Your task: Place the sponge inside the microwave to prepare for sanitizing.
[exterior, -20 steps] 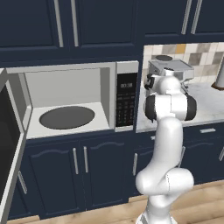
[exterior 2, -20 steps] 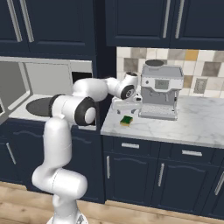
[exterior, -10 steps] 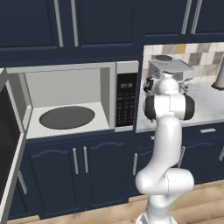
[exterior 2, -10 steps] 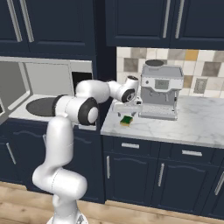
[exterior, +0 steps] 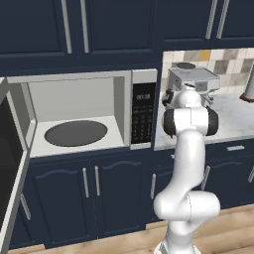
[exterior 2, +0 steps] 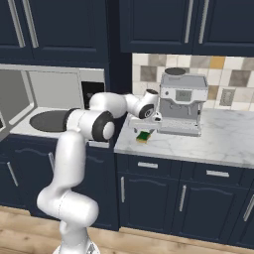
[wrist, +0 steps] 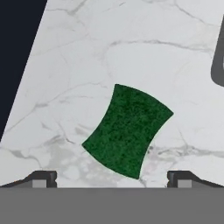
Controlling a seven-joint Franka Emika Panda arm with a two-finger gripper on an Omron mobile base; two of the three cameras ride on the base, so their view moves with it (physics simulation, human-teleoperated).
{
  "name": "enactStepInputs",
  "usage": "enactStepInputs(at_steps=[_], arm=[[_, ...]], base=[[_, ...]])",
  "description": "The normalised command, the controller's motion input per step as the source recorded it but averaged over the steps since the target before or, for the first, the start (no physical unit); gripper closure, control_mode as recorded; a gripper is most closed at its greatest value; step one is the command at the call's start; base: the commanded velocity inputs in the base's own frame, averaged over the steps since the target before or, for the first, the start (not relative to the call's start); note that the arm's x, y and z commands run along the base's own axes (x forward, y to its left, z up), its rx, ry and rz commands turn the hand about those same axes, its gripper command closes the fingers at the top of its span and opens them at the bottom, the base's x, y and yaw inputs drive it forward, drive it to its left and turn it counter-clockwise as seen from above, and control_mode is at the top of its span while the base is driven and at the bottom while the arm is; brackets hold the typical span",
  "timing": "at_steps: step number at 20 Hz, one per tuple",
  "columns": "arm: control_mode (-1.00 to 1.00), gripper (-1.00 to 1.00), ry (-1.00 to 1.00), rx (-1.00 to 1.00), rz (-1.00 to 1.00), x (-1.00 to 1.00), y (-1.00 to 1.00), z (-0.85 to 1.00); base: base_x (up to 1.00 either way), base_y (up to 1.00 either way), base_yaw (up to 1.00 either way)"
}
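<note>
Here's the sponge (wrist: 127, 130), green scouring face up, lying flat on the white marble counter (wrist: 87, 52) directly beneath the gripper (wrist: 111, 179), framed between the two fingertips (wrist: 43, 178) with clear marble on either side of it. It sits skewed to the jaws, corners pointing off at an angle. The jaws stand spread as wide as they go, nothing between them but air; no contact with the sponge as far as I can tell.

From the right base view the sponge (exterior 2: 144, 137) lies near the counter's front edge, just below the gripper (exterior 2: 149, 125), with the espresso machine (exterior 2: 182, 104) just beyond the hand on its far side.

By my reading, this is the reach, the pick not yet made. Next it needs a straight descent, perhaps a twist of the wrist to square the fingers to the sponge's sides, then a squeeze.

After that comes the long haul: the microwave (exterior: 79, 114) stands well off to the gripper's left, door (exterior: 10, 178) swung open, dark turntable (exterior: 76, 133) bare and waiting.
</note>
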Motion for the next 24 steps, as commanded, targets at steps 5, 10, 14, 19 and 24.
enactStepInputs(at_steps=[5, 10, 14, 19, 24], arm=[[-1.00, -1.00, 0.00, 0.02, -0.09, 0.26, 0.00, -0.09], [-1.00, -1.00, 0.00, 0.02, -0.09, 0.10, 0.00, -0.12], [-1.00, -1.00, 0.00, 0.00, -0.07, 0.06, 0.00, -0.20], [-1.00, -1.00, 0.00, 0.00, -0.05, 0.09, -0.02, -0.16], [-1.00, -1.00, 0.00, 0.00, -0.03, 0.07, 0.00, -0.18]], base=[[0.00, 0.00, 0.00], [0.00, 0.00, 0.00], [0.00, 0.00, 0.00], [0.00, 0.00, 0.00], [0.00, 0.00, 0.00]])
